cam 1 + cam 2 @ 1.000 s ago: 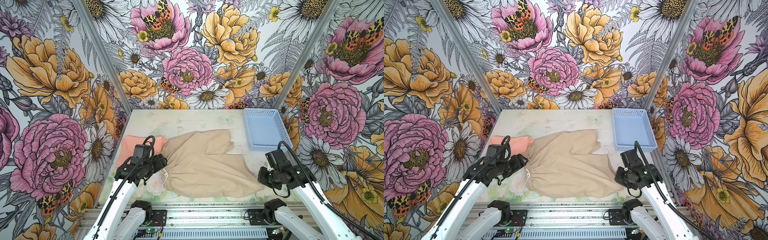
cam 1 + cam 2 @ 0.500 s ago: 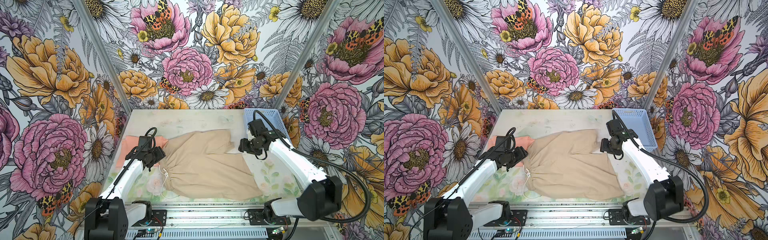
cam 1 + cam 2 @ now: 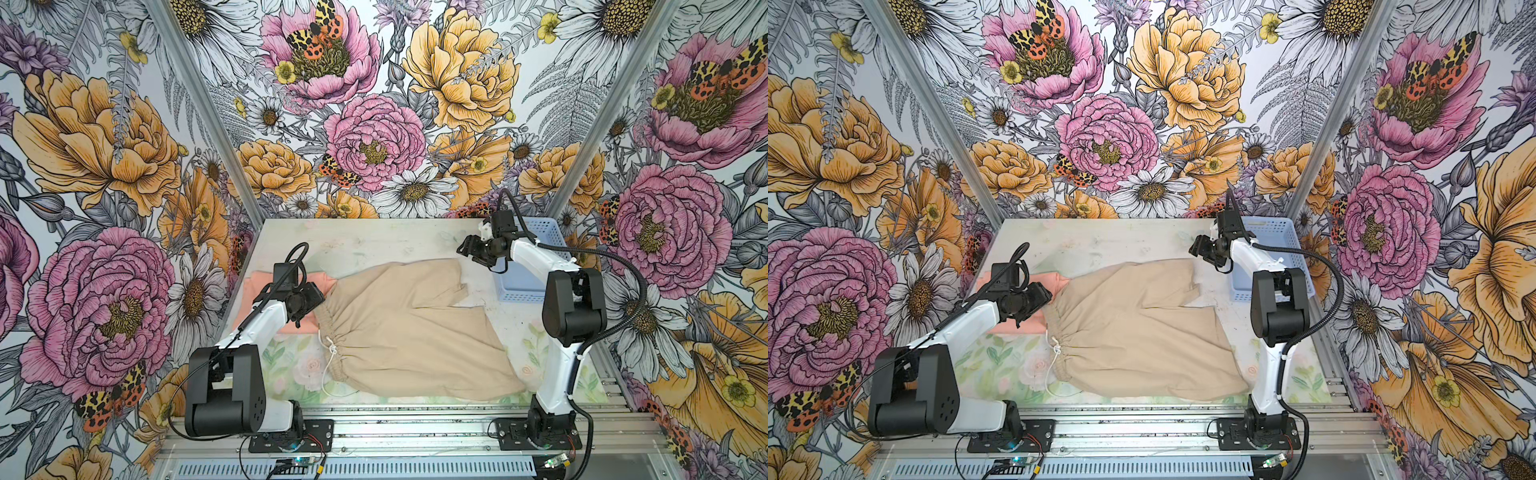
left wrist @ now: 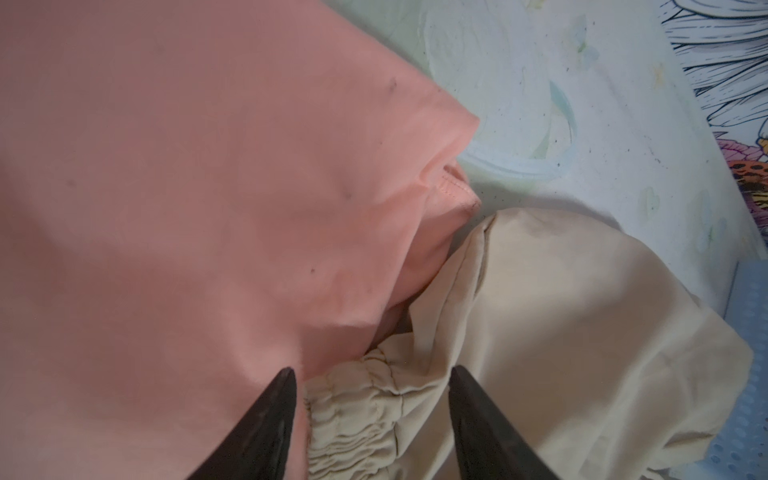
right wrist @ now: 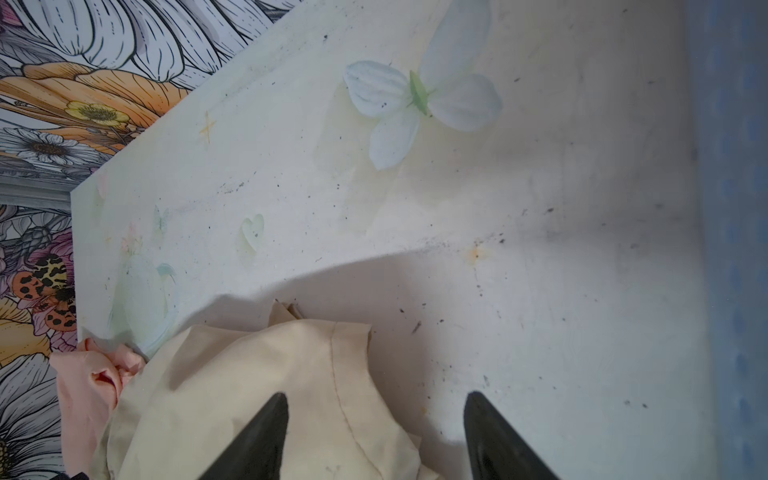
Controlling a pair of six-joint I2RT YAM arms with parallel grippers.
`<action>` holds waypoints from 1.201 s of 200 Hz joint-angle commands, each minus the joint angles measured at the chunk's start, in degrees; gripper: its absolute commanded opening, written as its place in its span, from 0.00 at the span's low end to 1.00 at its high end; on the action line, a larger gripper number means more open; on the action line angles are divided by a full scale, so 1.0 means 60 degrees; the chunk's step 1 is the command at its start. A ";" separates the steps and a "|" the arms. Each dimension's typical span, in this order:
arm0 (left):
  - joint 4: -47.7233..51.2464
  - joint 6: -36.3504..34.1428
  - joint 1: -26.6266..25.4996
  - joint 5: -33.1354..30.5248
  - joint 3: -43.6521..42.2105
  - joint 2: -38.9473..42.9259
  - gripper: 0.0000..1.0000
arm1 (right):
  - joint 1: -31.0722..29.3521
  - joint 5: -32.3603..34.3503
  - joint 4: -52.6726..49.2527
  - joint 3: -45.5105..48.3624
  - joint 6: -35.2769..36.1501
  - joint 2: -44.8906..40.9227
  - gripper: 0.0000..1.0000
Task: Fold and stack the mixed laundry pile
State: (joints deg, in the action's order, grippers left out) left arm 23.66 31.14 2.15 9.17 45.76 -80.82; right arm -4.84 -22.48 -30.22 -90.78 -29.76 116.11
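Observation:
Beige shorts (image 3: 407, 324) (image 3: 1133, 324) lie spread flat on the table, waistband to the left with a white drawstring (image 3: 330, 353). A peach-pink T-shirt (image 3: 255, 279) (image 3: 1017, 328) lies at the left, partly under the waistband. My left gripper (image 3: 318, 303) (image 3: 1045, 296) is open at the waistband's far end. In the left wrist view it (image 4: 372, 370) straddles the gathered elastic (image 4: 357, 415) beside the T-shirt (image 4: 208, 208). My right gripper (image 3: 465, 249) (image 3: 1196, 249) is open over the far leg's hem corner. In the right wrist view that gripper (image 5: 376, 395) has the hem (image 5: 249, 395) between its open fingers.
A light blue perforated basket (image 3: 544, 232) (image 3: 1271, 232) stands at the back right, just behind the right arm, and its wall (image 5: 731, 249) shows in the right wrist view. Flowered walls close in the table on three sides. Bare tabletop (image 3: 374, 241) stretches behind the shorts.
Both arms have reached out from the front edge. The left gripper went to the waistband's far end. The right swung back to the far leg's hem near the basket.

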 commanded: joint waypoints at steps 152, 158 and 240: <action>0.0493 -0.0180 -0.0551 0.0067 0.0789 -0.0483 0.41 | 0.0023 -0.0589 0.0553 0.0293 -0.0017 -0.0456 0.70; 0.0473 -0.0187 -0.0579 0.0054 0.0804 -0.0498 0.38 | 0.0024 -0.0590 0.0554 0.0319 -0.0013 -0.0461 0.70; 0.0456 -0.0370 -0.0696 0.0289 0.0702 -0.0991 0.29 | 0.0140 -0.0647 0.0656 0.0431 -0.0043 -0.0388 0.70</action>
State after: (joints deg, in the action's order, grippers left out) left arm 27.55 29.98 -1.56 9.93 49.71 -86.26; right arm -4.40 -25.41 -27.70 -88.33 -30.15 115.72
